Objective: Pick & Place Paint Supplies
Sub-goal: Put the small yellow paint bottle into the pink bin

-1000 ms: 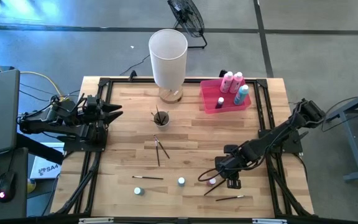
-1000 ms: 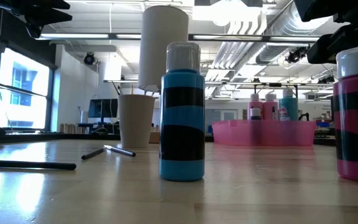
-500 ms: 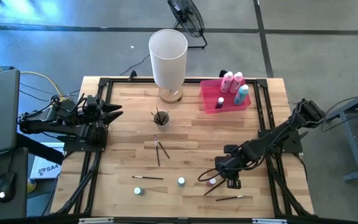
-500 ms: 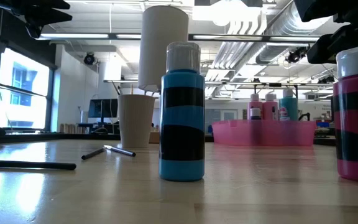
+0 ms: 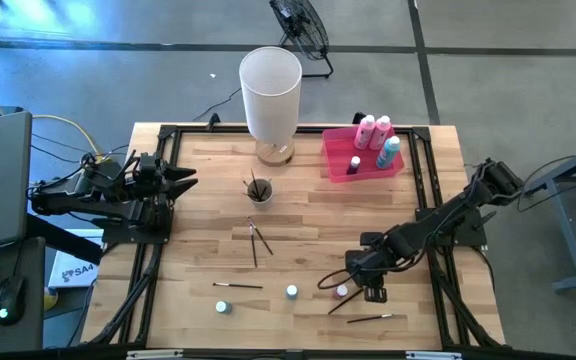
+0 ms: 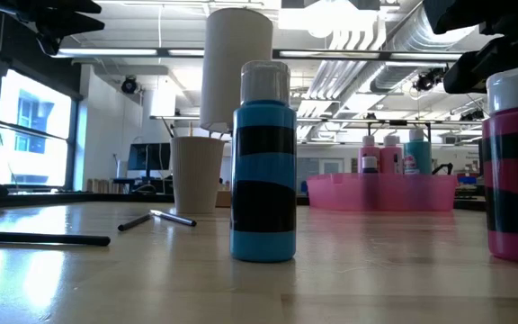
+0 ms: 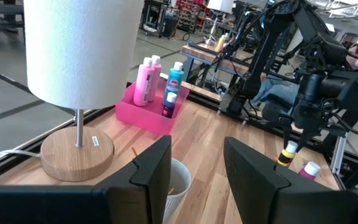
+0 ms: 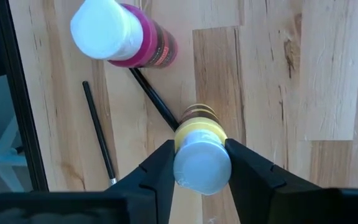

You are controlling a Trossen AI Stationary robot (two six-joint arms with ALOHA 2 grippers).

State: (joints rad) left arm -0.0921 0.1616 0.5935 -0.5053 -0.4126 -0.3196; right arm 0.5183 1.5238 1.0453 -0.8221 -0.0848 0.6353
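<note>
My right gripper [image 8: 202, 171] points down near the table's near right part [image 5: 370, 288] and is shut on a small yellow paint bottle [image 8: 199, 146] with a white cap. A pink bottle [image 8: 120, 34] stands on its base just beside it, also seen as the pink bottle [image 6: 515, 171]. A blue bottle [image 6: 263, 162] stands mid-table. Thin dark paintbrushes [image 8: 151, 99] lie flat by the two bottles; others [image 5: 255, 240] lie farther left. My left gripper [image 7: 197, 168] is open and waits above the table's left edge [image 5: 183, 178]. My right gripper pinches the yellow bottle at its top, one finger [image 8: 160, 168] on each side of the white cap [image 8: 202, 167]. The fingers come from above, pointing down. The bottle stays upright below them [image 7: 289, 152]; whether its base is off the wood, I cannot tell.
A pink tray [image 5: 340, 158] at the far right holds several bottles. A tall white cylinder on a wooden base [image 5: 270, 95] stands at the far middle, with a white cup of brushes [image 5: 258, 188] in front. A teal-capped bottle [image 5: 222, 307] and a brush [image 5: 368, 318] sit near the near edge.
</note>
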